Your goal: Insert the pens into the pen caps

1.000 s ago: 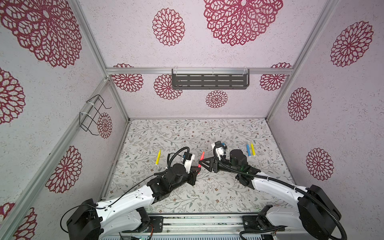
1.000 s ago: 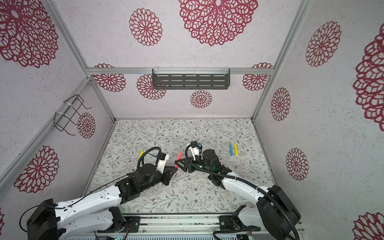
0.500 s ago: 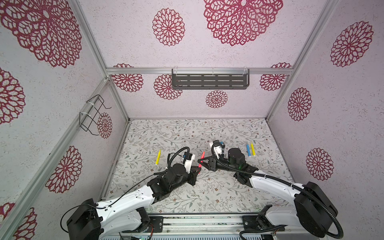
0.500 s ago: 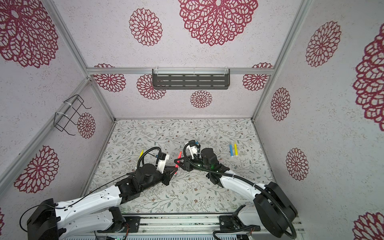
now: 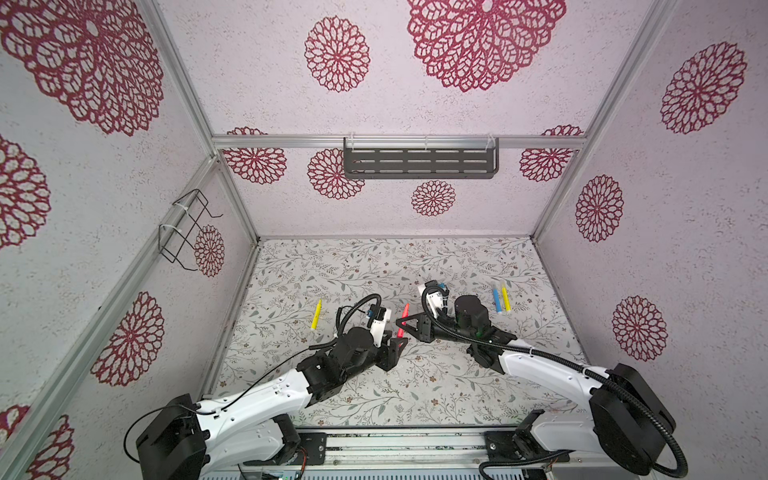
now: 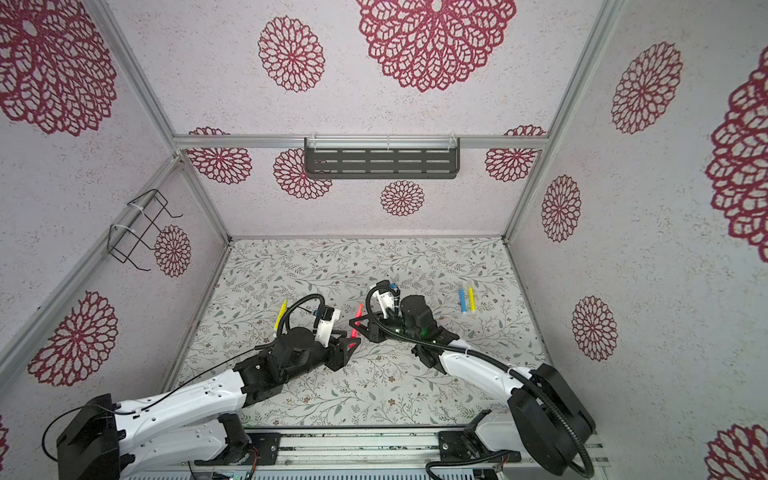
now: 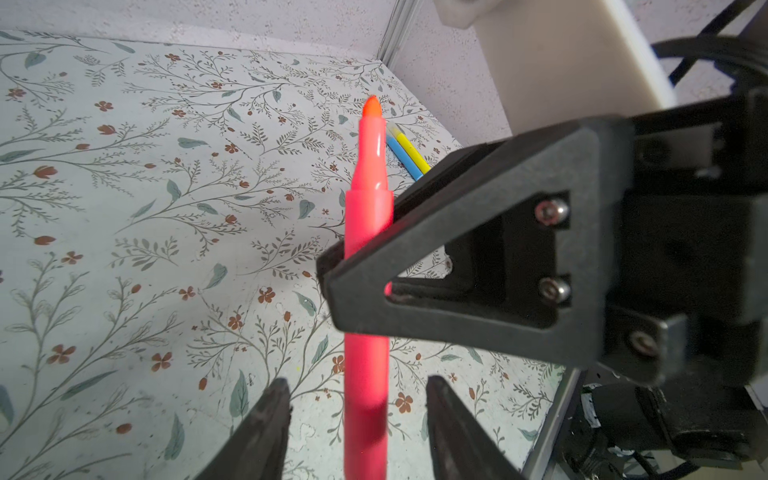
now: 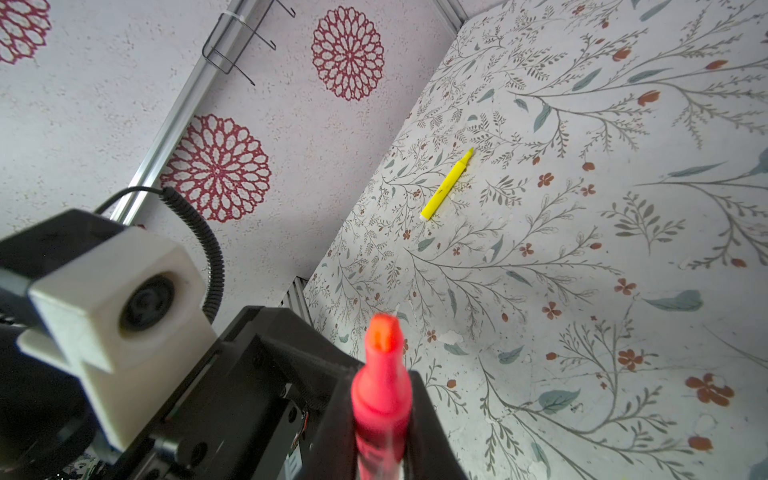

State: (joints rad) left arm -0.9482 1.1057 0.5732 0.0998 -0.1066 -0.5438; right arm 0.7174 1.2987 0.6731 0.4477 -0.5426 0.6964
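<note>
A red-pink pen [image 5: 403, 319] [image 6: 356, 319] stands tilted above the middle of the floral mat, its orange tip up. My right gripper [image 8: 382, 424] [image 5: 402, 325] is shut on the pen [image 8: 382, 390] at mid-length. My left gripper [image 7: 357, 384] [image 5: 400, 341] is open just below. Its fingertips [image 7: 278, 390] stand apart on either side of the pen's [image 7: 368, 224] lower end without touching it. A yellow pen [image 5: 316, 314] [image 8: 446, 185] lies on the mat at the left. A blue pen [image 5: 496, 298] and a second yellow pen [image 5: 505, 298] lie side by side at the right. The pen caps are out of view.
A black slotted shelf [image 5: 419, 163] hangs on the back wall and a wire basket [image 5: 187, 228] on the left wall. Aluminium posts frame the enclosure. The metal base rail [image 5: 399, 446] runs along the mat's front edge.
My right gripper has shut on the red-pink pen. My left gripper, shut on that pen before, has opened and let it go. Both arms have barely moved.
</note>
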